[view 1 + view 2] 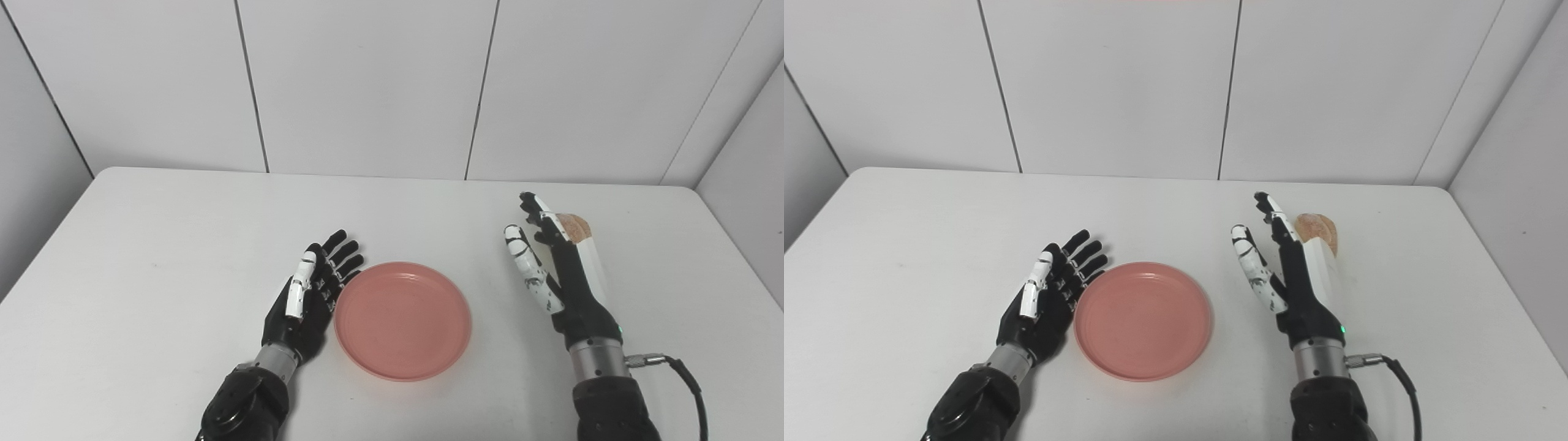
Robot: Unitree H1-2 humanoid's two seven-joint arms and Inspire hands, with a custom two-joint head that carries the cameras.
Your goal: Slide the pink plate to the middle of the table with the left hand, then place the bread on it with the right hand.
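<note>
Plate (403,320) in pink is seen lying flat on the white counter (153,257), empty, near the counter's middle and toward its near edge. Just to the left of the plate the left hand (312,293) is set edge-on to the counter, palm turned toward the plate, with its fingers (343,251) straight and spread apart; the fingertips lie right at the plate's upper left rim, though actual contact cannot be judged. Nothing is held by this hand.

To the right of the plate, clearly apart from it, the right hand (1286,269) is held upright on its edge, fingers extended and pointing away toward the wall, the thumb (1252,266) spread off to the plate side. Nothing is gripped by it. Bread (1318,228), a small rounded brown roll, is seen just beyond this hand, on the side away from the plate, partly hidden by the white back of the hand; whether the two touch cannot be told. The bread rests on the counter, farther back than the plate.

A black cable (689,383) is seen leaving the right wrist, running down to the right of the plate.
</note>
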